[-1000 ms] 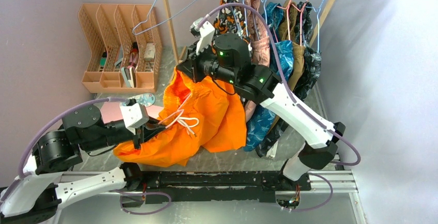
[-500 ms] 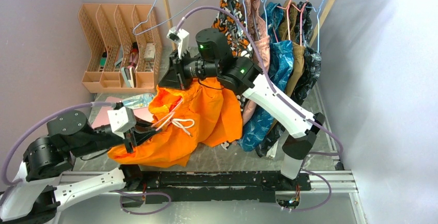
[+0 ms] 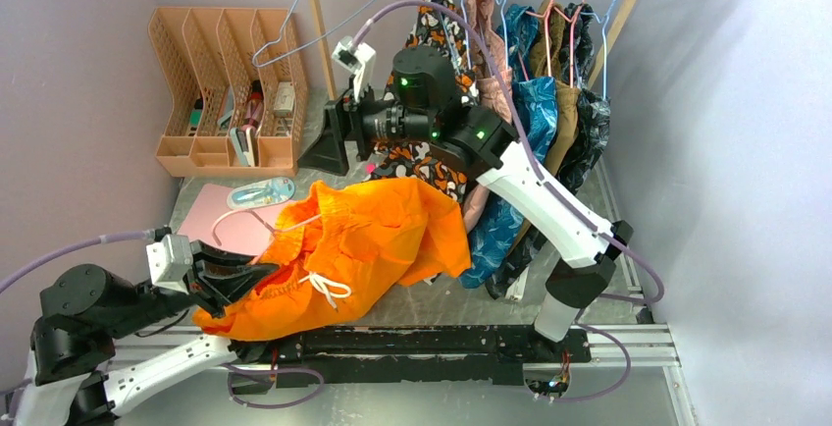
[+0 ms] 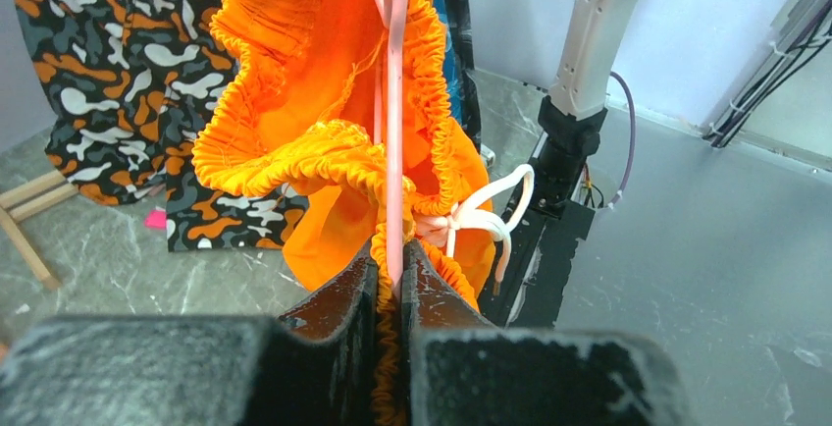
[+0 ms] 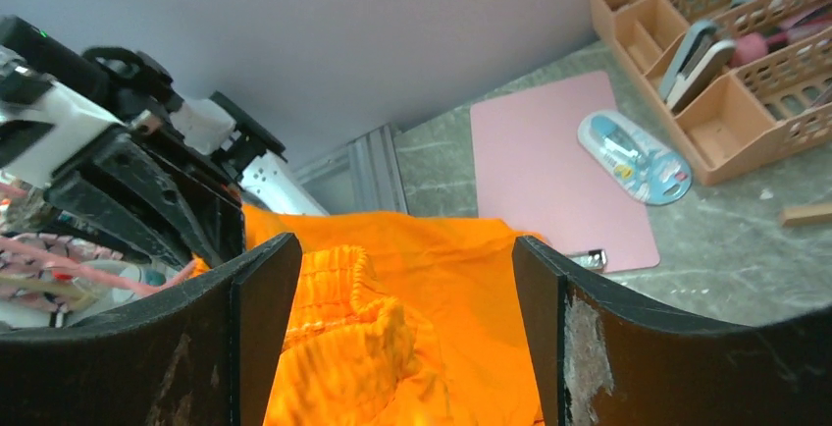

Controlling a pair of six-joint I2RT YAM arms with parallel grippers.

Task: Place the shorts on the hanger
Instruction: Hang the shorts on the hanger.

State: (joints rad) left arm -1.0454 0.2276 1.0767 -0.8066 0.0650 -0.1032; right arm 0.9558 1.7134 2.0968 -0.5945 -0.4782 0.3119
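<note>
1. state of the jaws. the left jaws are closed on the pink wire of the hanger [image 4: 395,102], and a fold of the gathered waistband is pinched in with it. the right jaws are spread wide and carry nothing. they hang above the far edge of the shorts [image 3: 383,235].

2. governing relation. in the left wrist view the hanger wire runs straight out from the left jaws into the open waistband, so its long axis lies in line with those jaws. in the top view that line runs from near-left to far-right. the shorts hang in the air from the left jaws, below the right jaws and on their near side, with the white drawstring [image 4: 481,215] hanging out close to the left jaws. how much of the hanger is inside the fabric cannot be told.

3. nearer arm. the left arm [image 3: 88,308] holds the near end. the right arm [image 3: 530,190] is the nearer one to the free far part of the waistband. judgement: the next move belongs to it, down and toward the near side to take that edge and draw it along the wire.

4. surface and room. a pink mat [image 3: 211,212] lies just left of the shorts and a peach desk organiser [image 3: 226,82] stands beyond it. a patterned garment [image 3: 412,163] lies directly under the right wrist, with the clothes rack [image 3: 549,63] close to its right. risk: the right jaws could snag that garment in place of the waistband.
</note>
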